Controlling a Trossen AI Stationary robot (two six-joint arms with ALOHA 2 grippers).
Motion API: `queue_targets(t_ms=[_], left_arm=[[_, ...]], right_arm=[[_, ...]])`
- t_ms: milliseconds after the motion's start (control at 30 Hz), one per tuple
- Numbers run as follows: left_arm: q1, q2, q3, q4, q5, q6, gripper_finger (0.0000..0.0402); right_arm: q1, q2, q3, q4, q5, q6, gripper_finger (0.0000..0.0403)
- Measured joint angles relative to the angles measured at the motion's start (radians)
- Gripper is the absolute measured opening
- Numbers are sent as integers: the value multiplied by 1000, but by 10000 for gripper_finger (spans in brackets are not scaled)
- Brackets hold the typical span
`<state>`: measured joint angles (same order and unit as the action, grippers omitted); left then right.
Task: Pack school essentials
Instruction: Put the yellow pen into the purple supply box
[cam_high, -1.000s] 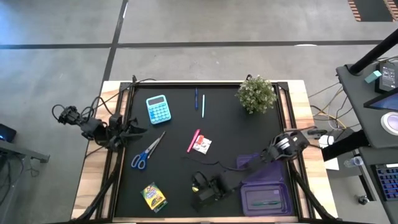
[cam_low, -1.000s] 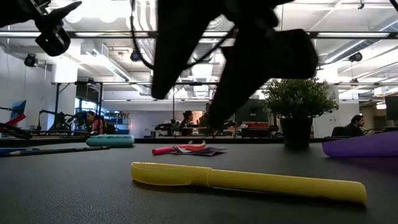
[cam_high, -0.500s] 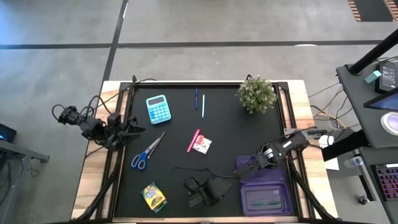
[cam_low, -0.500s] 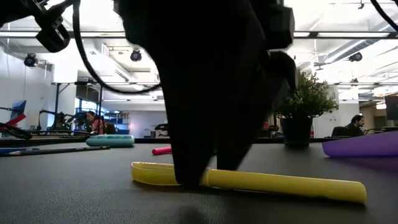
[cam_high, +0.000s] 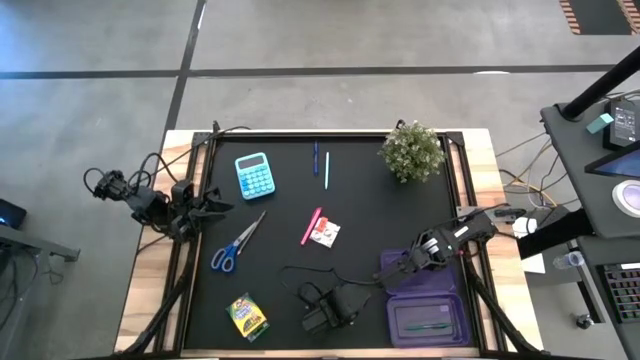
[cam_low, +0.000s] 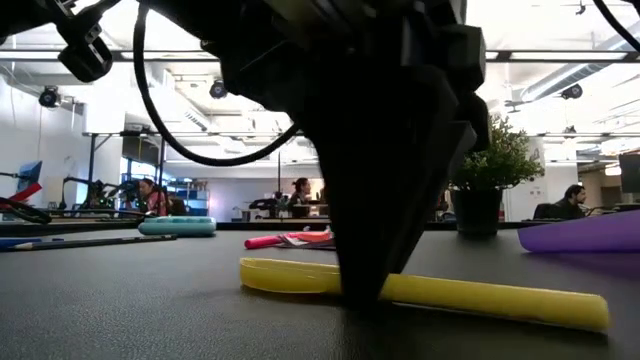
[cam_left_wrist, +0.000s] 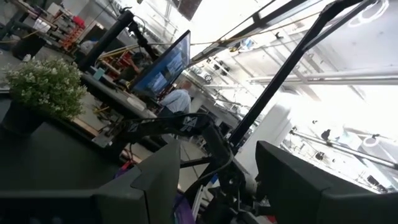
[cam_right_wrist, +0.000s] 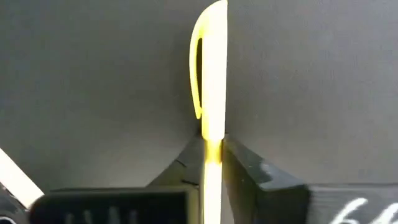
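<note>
- High view: straight down over the whole table (cam_high: 300, 200), floor around it.
- Low view: at tabletop level, facing the room, very near the pen (cam_low: 420, 293).
- Right wrist view: close above that pen.
- Left wrist view: tilted up, sharing the plant (cam_left_wrist: 43, 87) with both.

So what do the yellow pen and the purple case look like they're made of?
Yellow pen: likely smooth plastic; glossy body and separate cap with a moulded clip, gripped by the right end effector. Purple case: probably translucent plastic; contents show directly in its open tray.
</note>
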<state>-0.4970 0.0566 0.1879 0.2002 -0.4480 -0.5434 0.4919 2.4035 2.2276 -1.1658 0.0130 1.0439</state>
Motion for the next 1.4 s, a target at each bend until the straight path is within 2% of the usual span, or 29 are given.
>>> queue_targets(t_ms=[233, 500, 700, 833, 967, 1133, 1267, 1400], left_arm=[[0, 0, 0, 65, -3, 1, 194], [0, 0, 0, 216, -2, -1, 194], [0, 2, 0, 234, -2, -1, 194], [0, 19, 0, 235, -2, -1, 194], [0, 46, 0, 237, -2, -1, 194], [0, 89, 0, 256, -24, 0, 194], [0, 126, -1, 289, -68, 0, 194], [0, 163, -1, 331, -81, 0, 194]], right_arm=[[0, -11, 12, -19, -92, -17, 17], [40, -128, 51, -140, -95, -8, 15], [137, -228, 50, -280, -107, 51, 14], [211, -244, 47, -413, -152, 93, 14], [273, -258, 14, -393, -153, 93, 14], [332, -270, -85, -399, -187, 123, 13], [362, -329, -218, -400, -194, 143, 13], [366, -414, -398, -282, -222, 166, 13]])
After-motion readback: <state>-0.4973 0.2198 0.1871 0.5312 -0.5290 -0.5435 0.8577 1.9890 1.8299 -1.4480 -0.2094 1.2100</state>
